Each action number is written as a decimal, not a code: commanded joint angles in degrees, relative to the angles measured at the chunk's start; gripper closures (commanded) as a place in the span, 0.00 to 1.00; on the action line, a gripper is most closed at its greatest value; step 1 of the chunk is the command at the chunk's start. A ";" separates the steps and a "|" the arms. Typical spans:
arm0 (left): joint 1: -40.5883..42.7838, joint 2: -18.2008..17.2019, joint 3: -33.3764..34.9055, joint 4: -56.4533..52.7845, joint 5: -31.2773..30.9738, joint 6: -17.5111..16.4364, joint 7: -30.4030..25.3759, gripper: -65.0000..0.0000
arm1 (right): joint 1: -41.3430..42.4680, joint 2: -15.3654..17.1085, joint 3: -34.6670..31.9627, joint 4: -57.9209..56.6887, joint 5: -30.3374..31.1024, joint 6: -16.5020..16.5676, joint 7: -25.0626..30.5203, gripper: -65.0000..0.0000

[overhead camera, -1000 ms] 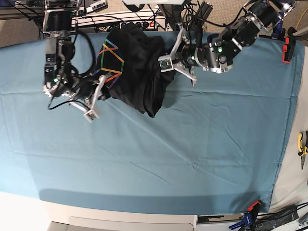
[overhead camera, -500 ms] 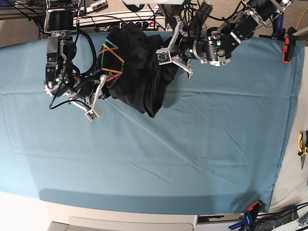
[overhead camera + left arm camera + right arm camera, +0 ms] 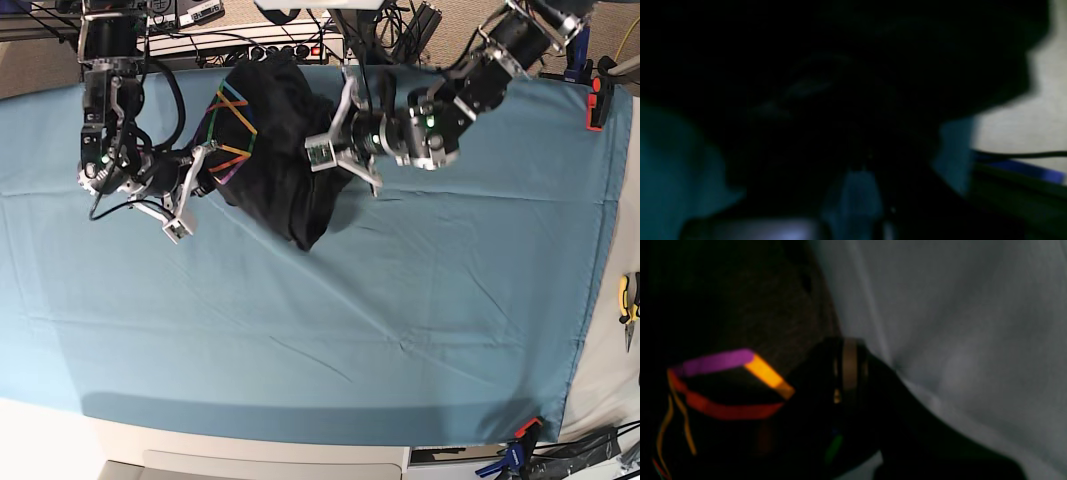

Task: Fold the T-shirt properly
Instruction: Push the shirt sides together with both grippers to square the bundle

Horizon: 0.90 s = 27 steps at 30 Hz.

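Compared with the earlier base pictures, the left gripper (image 3: 335,160), reaching in from the upper right of the frame, has moved further left across the table, and the right edge of the T-shirt (image 3: 285,150) has been carried with it, so the bunched cloth now looks narrower. The right gripper (image 3: 192,190), at the upper left, has shifted a little to the left and upward too, and the rainbow line print (image 3: 232,135) has slid with it. The T-shirt lies crumpled in the upper middle of the base view, on the teal table cloth (image 3: 400,300), near the far edge of the table. Its long axis runs from the top of the frame down and slightly right, ending in a dark point of cloth toward the centre. Both grippers are clenched on the shirt: the left one pinches the black fabric at its right edge, the right one grips the printed side at its left edge. The left wrist view is almost wholly dark with cloth. The right wrist view shows purple, orange and red lines of the print (image 3: 740,380) beside pale cloth.
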 commanded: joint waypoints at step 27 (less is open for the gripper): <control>-15.43 0.20 -0.37 -7.13 -3.72 0.07 -0.98 1.00 | -11.89 -2.45 -0.04 -0.11 12.39 0.00 -7.73 1.00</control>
